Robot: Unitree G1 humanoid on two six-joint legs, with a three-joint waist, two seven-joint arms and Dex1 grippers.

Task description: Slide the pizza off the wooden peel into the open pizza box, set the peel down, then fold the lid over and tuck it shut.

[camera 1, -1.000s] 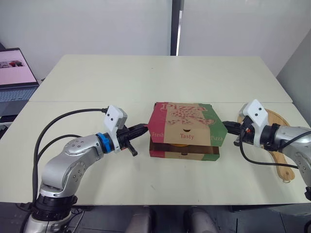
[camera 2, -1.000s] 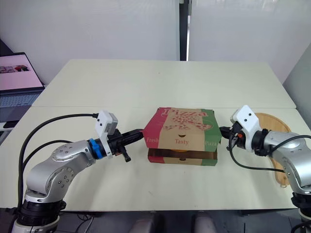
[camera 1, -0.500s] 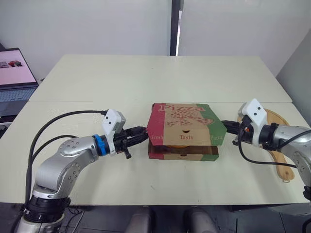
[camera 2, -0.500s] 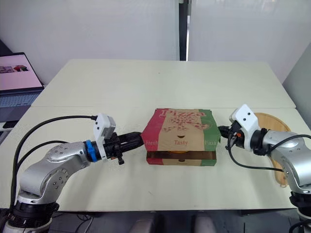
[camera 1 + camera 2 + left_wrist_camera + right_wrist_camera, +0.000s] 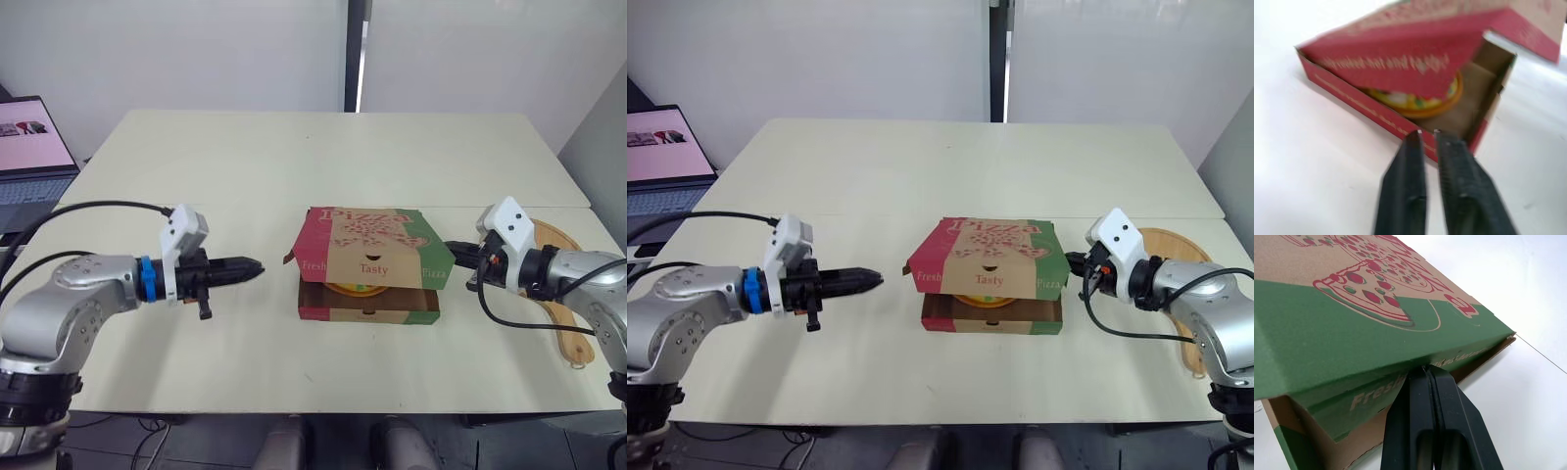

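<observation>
The lid (image 5: 372, 250) is sitting half-raised over the pizza (image 5: 358, 289) in the pizza box (image 5: 367, 313), straight ahead of both grippers: the right gripper (image 5: 450, 250), clenched on nothing, is touching its side flap, while the left gripper (image 5: 257, 264), also clenched and empty, is pointing at it from well apart.
</observation>
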